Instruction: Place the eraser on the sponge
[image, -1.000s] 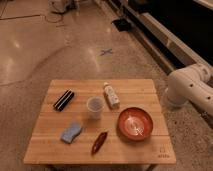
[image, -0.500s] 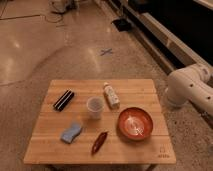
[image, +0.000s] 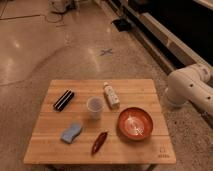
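The eraser (image: 64, 100), a small black block with pale stripes, lies flat near the back left of the wooden table (image: 145, 90). The light blue sponge (image: 71, 133) with wavy edges rests in front of it, toward the front left, a hand's width away. Nothing touches either one. Only a thick white arm segment (image: 190, 87) shows, beyond the table's right edge. The gripper is out of view, past the right side of the picture.
A translucent white cup (image: 95, 107) stands mid-table, right of the eraser. A small white bottle (image: 111, 95) lies behind it. An orange bowl (image: 135, 123) sits at the front right, and a dark red pepper-shaped thing (image: 99, 142) lies near the front edge. Polished floor surrounds the table.
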